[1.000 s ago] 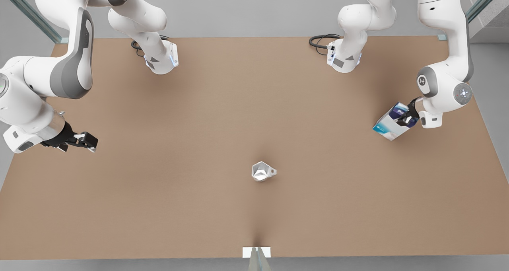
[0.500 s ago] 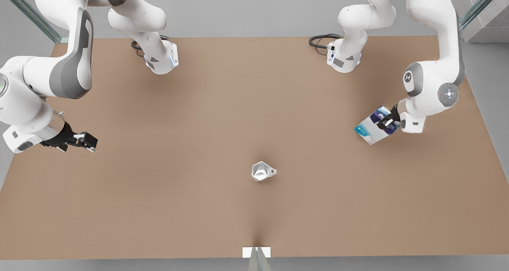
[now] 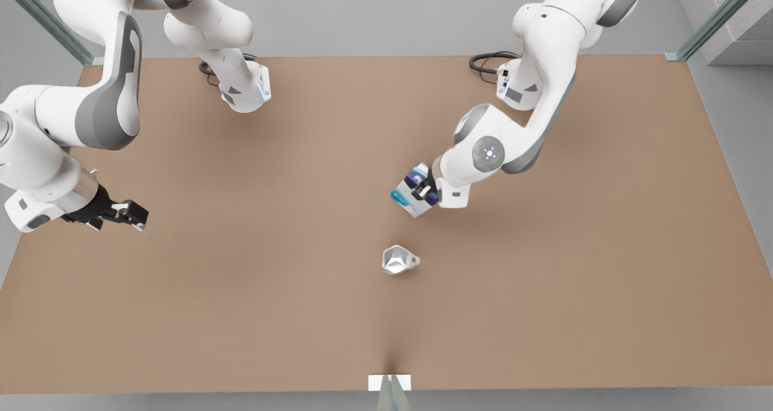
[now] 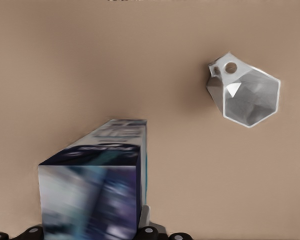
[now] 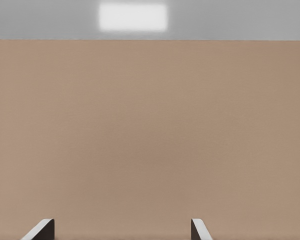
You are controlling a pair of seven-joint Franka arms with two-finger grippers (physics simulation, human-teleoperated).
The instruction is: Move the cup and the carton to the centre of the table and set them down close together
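The carton, white with a dark blue top and teal patches, hangs tilted above the table near its middle, with my left gripper shut on its upper part. The left wrist view has the carton close up and the cup beyond it. The pale faceted cup stands on the table a short way in front of the carton, apart from it. Far off at the front view's left, my right gripper waits open over bare table, its fingertips spread wide.
Both arm bases stand at the table's back edge, with black cables beside the one on the front view's right. A white marker sits at the middle of the front edge.
My left gripper has carried the carton from the front view's right side toward the middle, ending near the cup. The right arm and the cup have not moved.
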